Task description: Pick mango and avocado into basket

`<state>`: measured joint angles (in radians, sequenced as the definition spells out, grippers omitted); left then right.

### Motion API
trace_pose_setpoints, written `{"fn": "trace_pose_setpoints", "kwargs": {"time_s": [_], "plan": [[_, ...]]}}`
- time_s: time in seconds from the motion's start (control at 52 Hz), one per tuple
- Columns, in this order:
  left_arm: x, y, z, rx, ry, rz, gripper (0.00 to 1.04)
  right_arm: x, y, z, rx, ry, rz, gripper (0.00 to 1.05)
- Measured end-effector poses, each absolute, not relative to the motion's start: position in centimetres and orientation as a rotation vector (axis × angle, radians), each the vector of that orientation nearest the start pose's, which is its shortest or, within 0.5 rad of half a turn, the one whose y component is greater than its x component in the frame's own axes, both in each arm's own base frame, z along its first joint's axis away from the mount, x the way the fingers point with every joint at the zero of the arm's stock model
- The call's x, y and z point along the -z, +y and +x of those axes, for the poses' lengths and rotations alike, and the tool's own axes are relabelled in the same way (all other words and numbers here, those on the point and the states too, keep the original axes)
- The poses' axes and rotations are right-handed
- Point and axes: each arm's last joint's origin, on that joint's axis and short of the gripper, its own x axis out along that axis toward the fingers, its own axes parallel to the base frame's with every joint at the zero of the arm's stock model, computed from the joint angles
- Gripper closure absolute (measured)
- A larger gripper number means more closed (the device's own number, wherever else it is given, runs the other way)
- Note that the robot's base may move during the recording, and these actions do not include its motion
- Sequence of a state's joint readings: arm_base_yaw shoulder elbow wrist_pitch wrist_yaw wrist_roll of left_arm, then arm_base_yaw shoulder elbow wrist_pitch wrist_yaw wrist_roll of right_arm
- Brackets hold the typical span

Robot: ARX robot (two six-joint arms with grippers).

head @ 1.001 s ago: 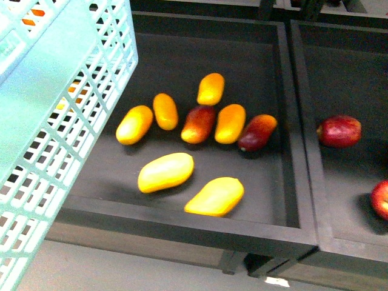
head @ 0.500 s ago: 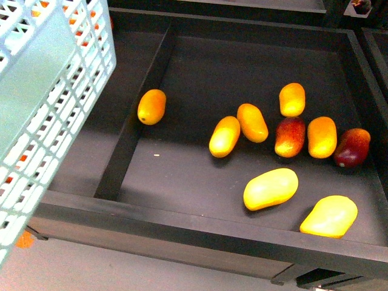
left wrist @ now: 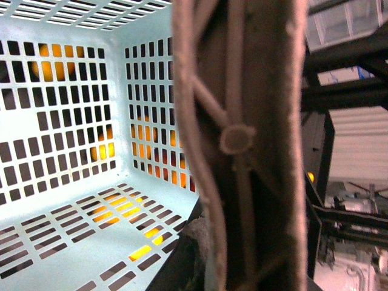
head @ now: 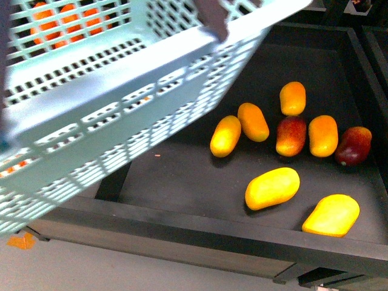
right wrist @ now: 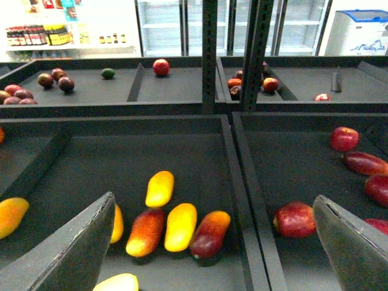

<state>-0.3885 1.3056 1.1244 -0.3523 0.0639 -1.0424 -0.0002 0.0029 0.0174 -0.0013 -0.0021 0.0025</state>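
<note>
Soft overhead light leaves faint shadows under the glossy yellow mangoes (head: pixel 272 188). The mint-green slotted plastic basket (head: pixel 109 85) smears with motion blur in the front view (its brown ribbed handle (left wrist: pixel 254 145) looms unfocused at the left wrist).

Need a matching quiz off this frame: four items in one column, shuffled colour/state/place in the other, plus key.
Items
1. basket
2. right gripper
3. front-right mango
4. far-right mango

Descriptions
A. dark red
B. open, holding nothing
C. plain yellow
D. tilted, raised over the left of the bin

Pairs: 1-D, 2-B, 3-C, 4-A
</note>
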Motion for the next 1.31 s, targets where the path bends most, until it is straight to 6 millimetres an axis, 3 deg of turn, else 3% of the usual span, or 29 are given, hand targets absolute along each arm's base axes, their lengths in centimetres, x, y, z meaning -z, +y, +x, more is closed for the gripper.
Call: {"fn": "trace_pose_setpoints", "kwargs": {"time_s": [0.25, 0.423, 0.885, 0.943, 0.982, 1.02, 1.059, 1.174, 1.309], "plan": [[-31.9, -18.6, 29.2, 0.255, 0.788, -0.910, 1.01, -16.9, 0.0, 9.7, -0.001, -0.013, 0.003, 0.09], [-31.7, -22.1, 28.8, 0.356, 0.847, -0.883, 1.01, -16.9, 0.0, 9.7, 0.000, -0.013, 0.003, 0.09], [-31.7, -22.5, 28.5, 0.360, 0.847, -0.883, 1.01, -16.9, 0.0, 9.7, -0.001, -0.013, 0.003, 0.09], [-31.7, -22.5, 28.5, 0.361, 0.849, -0.885, 1.01, -16.8, 0.0, 9.7, 0.075, 0.105, 0.061, 0.09], [-31.7, -22.5, 28.5, 0.366, 0.854, -0.884, 1.01, -16.8, -0.1, 9.8, 0.187, 0.277, 0.141, 0.09], [-31.7, -22.5, 28.5, 0.367, 0.854, -0.888, 1.01, -16.6, -0.4, 9.9, 0.303, 0.442, 0.205, 0.09], [-31.8, -22.6, 28.5, 0.372, 0.855, -0.886, 1.01, -16.2, -0.6, 10.0, 0.361, 0.501, 0.269, 0.09], [-31.8, -22.6, 28.5, 0.374, 0.856, -0.888, 1.01, -16.3, -1.5, 10.6, 0.401, 0.491, 0.358, 0.09], [-31.8, -22.6, 28.5, 0.372, 0.854, -0.886, 1.01, -16.0, -5.3, 11.9, 0.480, 0.504, 0.487, 0.09]]}}
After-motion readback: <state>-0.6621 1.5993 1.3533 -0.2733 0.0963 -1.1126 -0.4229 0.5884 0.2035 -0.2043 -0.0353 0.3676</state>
